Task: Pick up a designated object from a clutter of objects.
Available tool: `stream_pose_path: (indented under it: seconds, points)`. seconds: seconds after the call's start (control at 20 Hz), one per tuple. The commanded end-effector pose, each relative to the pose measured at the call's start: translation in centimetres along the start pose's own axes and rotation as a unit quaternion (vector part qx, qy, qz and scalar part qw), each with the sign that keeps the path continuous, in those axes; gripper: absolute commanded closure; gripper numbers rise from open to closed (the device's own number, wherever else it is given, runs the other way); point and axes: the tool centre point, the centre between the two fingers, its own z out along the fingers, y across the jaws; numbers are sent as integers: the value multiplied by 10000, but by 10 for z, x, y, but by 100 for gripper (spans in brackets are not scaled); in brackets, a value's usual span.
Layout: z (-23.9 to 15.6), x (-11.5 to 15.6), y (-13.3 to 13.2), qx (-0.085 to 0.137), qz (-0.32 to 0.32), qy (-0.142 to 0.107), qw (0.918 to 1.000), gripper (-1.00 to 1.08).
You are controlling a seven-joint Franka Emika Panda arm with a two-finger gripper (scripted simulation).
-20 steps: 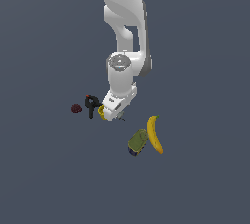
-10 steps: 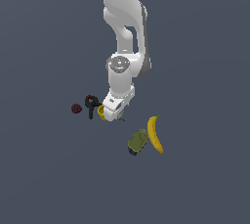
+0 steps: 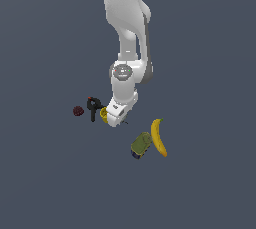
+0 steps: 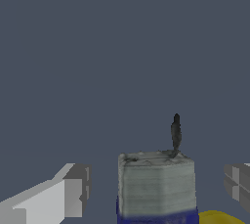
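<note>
The designated object (image 4: 156, 185), a small grey-blue block with a pale whitish end and a thin dark stalk, stands between my fingers in the wrist view. My gripper (image 4: 156, 189) is open, with one finger (image 4: 68, 193) on each side of the block and a gap to each. In the exterior view my gripper (image 3: 116, 120) is low in the clutter and hides most of the block. The yellow cup (image 3: 104, 115) and the black clamp (image 3: 93, 108) lie right beside it on the exterior view's left.
A dark red berry (image 3: 78, 111) lies beyond the clamp at the exterior view's left. An olive-green can (image 3: 141, 144) and a yellow banana (image 3: 159, 137) lie to the gripper's lower right. A yellow edge (image 4: 217, 216) shows next to the block in the wrist view.
The arm has come down a little, bringing the gripper lower over the clutter. The objects have not moved.
</note>
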Motion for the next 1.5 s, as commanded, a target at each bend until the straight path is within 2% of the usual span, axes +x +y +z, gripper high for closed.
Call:
stream_pose_path:
  seconds: [0.0, 0.35, 0.4, 1.05, 1.45]
  points:
    - [11, 0, 0, 0, -4, 0, 10000, -92]
    - [23, 0, 0, -1, -10, 0, 10000, -92]
    - [23, 0, 0, -1, -10, 0, 10000, 108]
    - [20, -1, 1, -9, -6, 3, 10000, 108]
    - [-5, -12, 5, -9, -6, 3, 10000, 108]
